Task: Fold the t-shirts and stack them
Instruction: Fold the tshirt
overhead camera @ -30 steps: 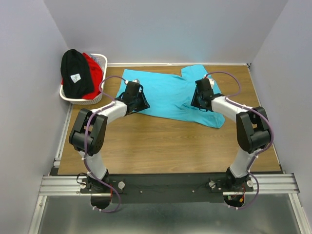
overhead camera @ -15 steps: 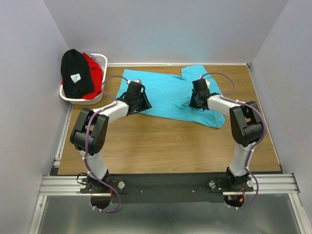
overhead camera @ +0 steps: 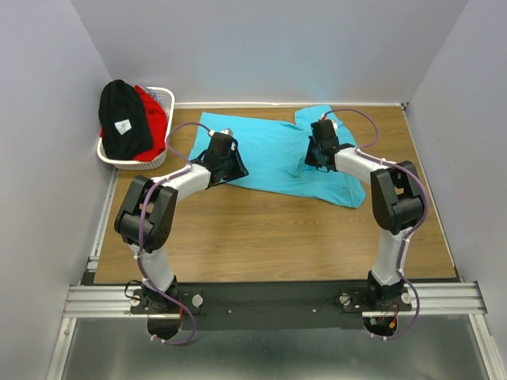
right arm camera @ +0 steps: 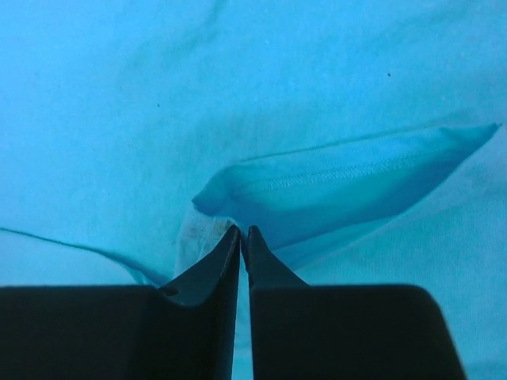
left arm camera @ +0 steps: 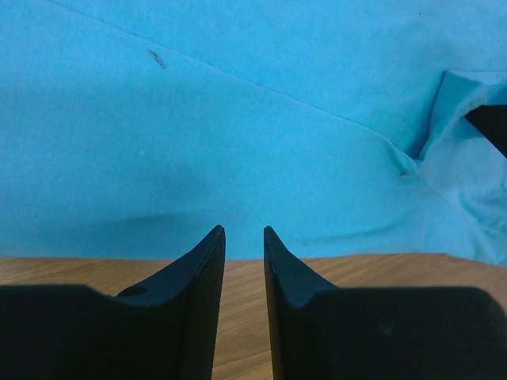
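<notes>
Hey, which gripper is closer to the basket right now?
Left. The left gripper is at the turquoise shirt's near edge, a short way right of the basket; the right gripper is farther right, over the shirt's collar area.

Bright, even light (soft shadows).

Three t-shirts: one spread out, two heaped together.

The turquoise t-shirt lies open and mostly flat across the far half of the table, from 11 to 2 o'clock, with one short sleeve pointing toward 1 o'clock. It shows long shallow creases, and near its 2 o'clock end a stitched edge is turned up in a small fold beside a pale patch. The black t-shirt, bunched with its small white label up, sits at 10 o'clock, draped over the crumpled red t-shirt.
</notes>
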